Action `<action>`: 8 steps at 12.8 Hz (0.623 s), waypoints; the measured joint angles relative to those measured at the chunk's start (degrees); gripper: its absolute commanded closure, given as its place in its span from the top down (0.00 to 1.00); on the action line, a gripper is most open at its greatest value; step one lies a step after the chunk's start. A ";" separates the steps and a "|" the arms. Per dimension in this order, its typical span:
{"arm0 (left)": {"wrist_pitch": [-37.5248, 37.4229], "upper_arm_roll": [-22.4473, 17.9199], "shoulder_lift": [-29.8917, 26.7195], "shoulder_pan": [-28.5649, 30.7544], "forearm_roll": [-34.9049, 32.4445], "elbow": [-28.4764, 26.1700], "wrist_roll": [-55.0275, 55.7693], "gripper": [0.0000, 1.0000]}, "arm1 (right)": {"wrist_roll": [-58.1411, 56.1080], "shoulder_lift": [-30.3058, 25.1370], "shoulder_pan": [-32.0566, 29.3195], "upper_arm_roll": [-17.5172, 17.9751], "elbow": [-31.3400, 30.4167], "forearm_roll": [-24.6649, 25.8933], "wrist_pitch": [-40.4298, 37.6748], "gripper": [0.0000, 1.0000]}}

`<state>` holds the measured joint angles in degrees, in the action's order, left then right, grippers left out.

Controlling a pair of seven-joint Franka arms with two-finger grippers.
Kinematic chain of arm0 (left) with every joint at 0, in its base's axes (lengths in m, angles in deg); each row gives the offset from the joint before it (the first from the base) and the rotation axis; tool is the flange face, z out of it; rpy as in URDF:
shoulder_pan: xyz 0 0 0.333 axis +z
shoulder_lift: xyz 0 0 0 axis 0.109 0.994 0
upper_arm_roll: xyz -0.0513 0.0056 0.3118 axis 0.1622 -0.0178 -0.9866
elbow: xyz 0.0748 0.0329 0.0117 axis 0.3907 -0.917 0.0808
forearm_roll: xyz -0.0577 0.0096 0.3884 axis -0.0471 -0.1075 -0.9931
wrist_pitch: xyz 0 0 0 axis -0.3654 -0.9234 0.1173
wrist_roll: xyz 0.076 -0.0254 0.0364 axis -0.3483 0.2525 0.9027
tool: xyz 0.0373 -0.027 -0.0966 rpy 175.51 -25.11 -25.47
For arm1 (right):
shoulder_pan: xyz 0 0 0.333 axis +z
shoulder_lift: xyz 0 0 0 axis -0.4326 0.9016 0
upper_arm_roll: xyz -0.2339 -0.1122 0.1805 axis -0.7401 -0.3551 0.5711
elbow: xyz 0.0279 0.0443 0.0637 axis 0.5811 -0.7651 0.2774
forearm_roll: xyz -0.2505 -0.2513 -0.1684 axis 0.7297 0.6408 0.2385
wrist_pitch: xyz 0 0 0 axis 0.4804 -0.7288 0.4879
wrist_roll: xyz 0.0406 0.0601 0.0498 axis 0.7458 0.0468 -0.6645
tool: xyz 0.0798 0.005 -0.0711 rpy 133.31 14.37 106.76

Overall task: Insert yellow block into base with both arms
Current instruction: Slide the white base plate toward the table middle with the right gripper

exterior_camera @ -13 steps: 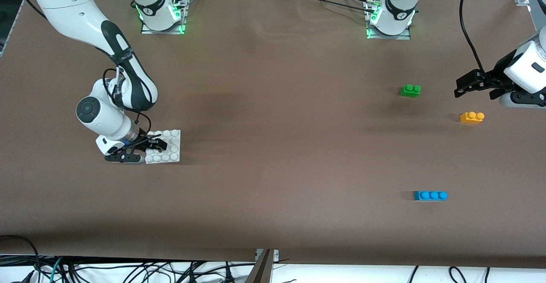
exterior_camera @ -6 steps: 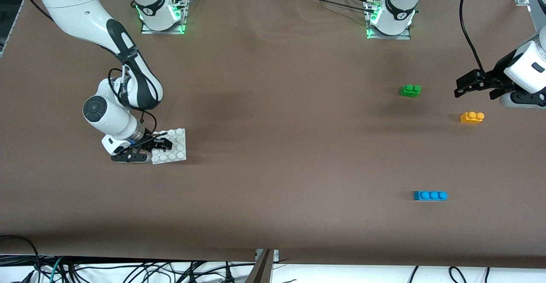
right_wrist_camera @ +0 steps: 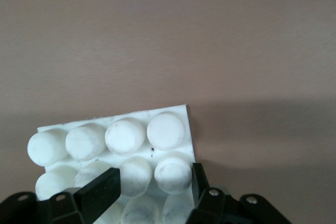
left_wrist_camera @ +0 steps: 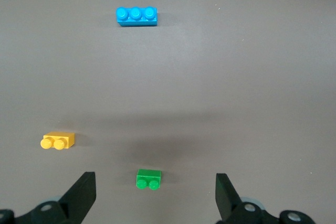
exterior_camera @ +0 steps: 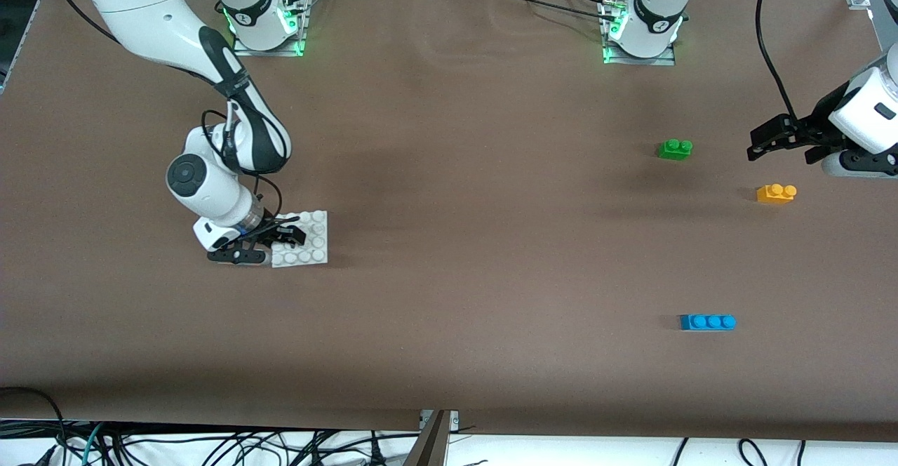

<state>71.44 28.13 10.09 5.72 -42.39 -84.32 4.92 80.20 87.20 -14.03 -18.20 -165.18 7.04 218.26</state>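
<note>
We see the right gripper (exterior_camera: pixel 270 241) clamped on the base (exterior_camera: pixel 309 241) at lower left of frame, its near edge hidden, left gripper (exterior_camera: pixel 779 140) spread wide and empty at right edge, arm cropped, yellow block (exterior_camera: pixel 776 193) just below.

A green two-stud brick (exterior_camera: pixel 675 149) sat on the brown desk (exterior_camera: pixel 477 227) toward the left arm's end. A blue three-stud brick (exterior_camera: pixel 708 322) lay well apart from it, nearer the front camera. Cables (exterior_camera: pixel 210 448) trailed below the desk's edge.
</note>
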 measured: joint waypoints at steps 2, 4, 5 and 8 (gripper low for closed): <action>0.00 0.00 0.00 0.00 0.00 0.00 0.00 1.00 | 3.10 0.17 2.05 0.04 -0.02 0.00 0.88 0.62; 0.00 0.00 0.00 0.00 0.00 0.00 0.00 1.00 | 6.89 0.54 4.75 0.05 -0.02 0.00 2.44 0.62; 0.00 0.00 0.00 0.00 0.00 0.00 0.00 1.00 | 8.98 0.67 6.27 0.06 -0.02 0.00 2.99 0.62; 0.00 0.00 0.00 0.00 0.00 0.00 0.00 1.00 | 15.46 0.89 11.17 0.05 0.06 0.00 3.66 0.62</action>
<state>71.44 28.13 10.09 5.72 -42.39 -84.32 4.92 95.67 88.09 -2.86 -18.15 -165.12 7.04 221.92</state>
